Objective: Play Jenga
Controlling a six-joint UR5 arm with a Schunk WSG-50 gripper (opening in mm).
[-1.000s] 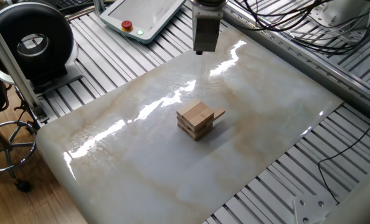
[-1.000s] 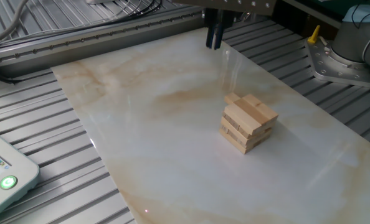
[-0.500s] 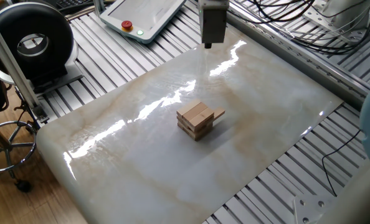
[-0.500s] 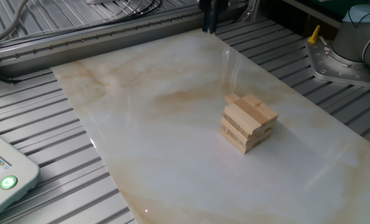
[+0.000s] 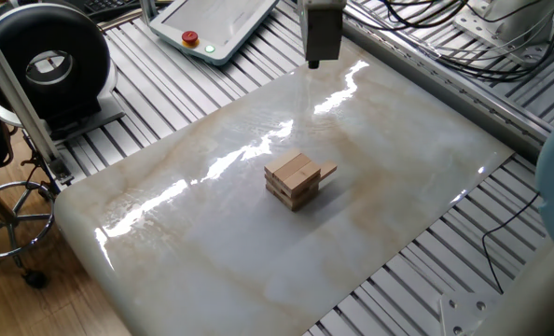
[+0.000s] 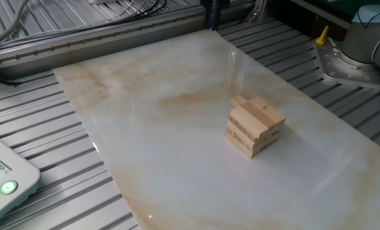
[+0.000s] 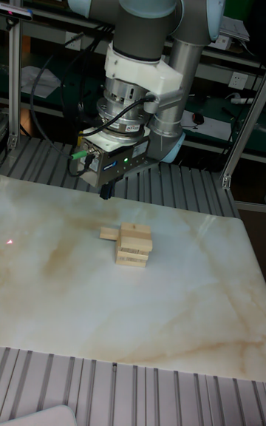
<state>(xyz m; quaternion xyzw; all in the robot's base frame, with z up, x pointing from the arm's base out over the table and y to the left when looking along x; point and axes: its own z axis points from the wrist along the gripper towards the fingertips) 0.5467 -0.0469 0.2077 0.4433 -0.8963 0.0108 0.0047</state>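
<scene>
The Jenga tower [image 5: 294,179] [image 6: 254,126] [image 7: 134,245] stands low near the middle of the marble board [image 5: 202,252]. It is made of tan blocks in crosswise layers. One slim block [image 5: 327,171] [image 6: 239,101] [image 7: 109,233] pokes out sideways from an upper layer. My gripper [image 5: 312,63] [image 6: 210,25] [image 7: 106,191] hangs above the board's far edge, well away from the tower. Its dark fingers look pressed together with nothing between them.
A teach pendant [image 5: 212,23] [image 6: 1,176] lies on the slatted table beside the board. A black round device [image 5: 44,61] and a stool [image 5: 2,205] stand at the left. Cables [image 5: 436,28] run along the far side. The arm's base [image 6: 363,51] sits at the right.
The gripper has risen and drifted away from the tower toward the board's far edge. The tower and its protruding block have not moved.
</scene>
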